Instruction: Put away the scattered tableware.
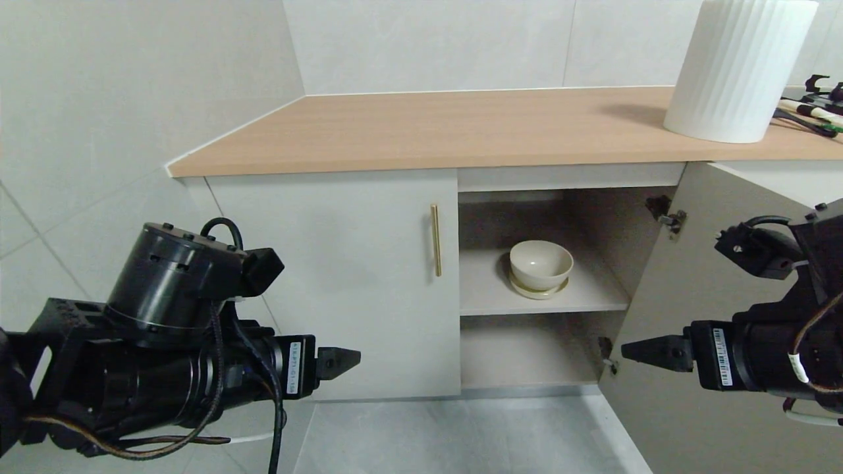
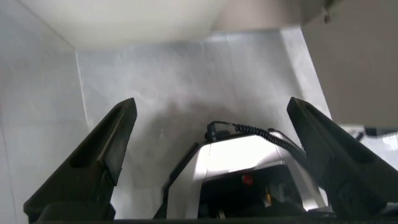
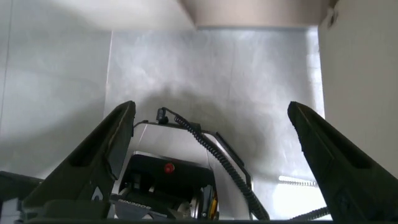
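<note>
Pale wall tiles and a wooden countertop take the upper half of the head view. A white ribbed container stands at the upper right, with some utensils at the right edge. Under the countertop is a cabinet. Its left door is closed, with a brass handle near the middle of the frame. Its right door stands open toward the lower right. On the middle shelf, a little right of centre, a cream bowl sits on a small plate (so this tableware looks already put away). The left gripper is at the lower left and the right gripper at the lower right, both well apart from the bowl.

From the left wrist view, that gripper's fingers are spread wide and hold nothing; grey floor lies beyond them.

From the right wrist view, its fingers are also spread wide and empty, over the same floor.

I judge that the step in hand is to close the right door. To do it well, the right gripper should come to the outer face of this door, near the free edge and far from the hinges. It should then push along the door's arc and slow down at the end, so the bowl does not shake on its plate. The left gripper should keep out of the opening.
</note>
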### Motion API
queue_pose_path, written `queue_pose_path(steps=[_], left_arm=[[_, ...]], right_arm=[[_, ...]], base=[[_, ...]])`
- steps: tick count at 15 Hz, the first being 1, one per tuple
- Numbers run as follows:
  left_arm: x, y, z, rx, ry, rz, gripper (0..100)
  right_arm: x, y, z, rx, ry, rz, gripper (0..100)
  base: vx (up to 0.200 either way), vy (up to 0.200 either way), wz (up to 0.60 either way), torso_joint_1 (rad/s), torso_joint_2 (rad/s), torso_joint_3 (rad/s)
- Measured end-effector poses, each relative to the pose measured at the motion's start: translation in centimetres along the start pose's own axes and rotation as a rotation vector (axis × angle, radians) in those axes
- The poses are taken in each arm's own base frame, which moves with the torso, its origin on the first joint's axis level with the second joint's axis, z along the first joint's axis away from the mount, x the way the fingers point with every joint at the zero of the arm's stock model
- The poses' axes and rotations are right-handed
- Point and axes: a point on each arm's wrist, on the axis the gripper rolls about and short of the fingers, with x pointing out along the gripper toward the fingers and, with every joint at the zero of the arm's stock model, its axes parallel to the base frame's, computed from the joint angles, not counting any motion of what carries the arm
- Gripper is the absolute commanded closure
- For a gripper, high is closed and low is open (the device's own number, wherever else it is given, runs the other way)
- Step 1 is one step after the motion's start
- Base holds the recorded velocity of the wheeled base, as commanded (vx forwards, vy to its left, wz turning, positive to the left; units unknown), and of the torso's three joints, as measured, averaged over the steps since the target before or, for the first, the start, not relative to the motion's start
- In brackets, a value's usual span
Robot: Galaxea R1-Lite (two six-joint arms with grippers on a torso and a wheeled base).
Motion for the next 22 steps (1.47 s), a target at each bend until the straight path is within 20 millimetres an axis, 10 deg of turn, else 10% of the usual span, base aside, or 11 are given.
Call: queue_pose_path(steps=[15, 22], left_arm=[[0.3, 0.0, -0.2, 0.005, 0.012, 0.003, 0], [0.3, -0.2, -0.3, 0.013, 0.007, 0.012, 0]], right_arm=[[0.0, -0.7, -1.4, -0.11, 0.097, -0.044, 0], [-1.1, -1.4, -2.3, -0.187, 0.18, -0.073, 0]], base=[[-0.067, 0.0, 0.0, 0.001, 0.0, 0.001], [0.0, -0.2, 0.0, 0.004, 0.0, 0.001]])
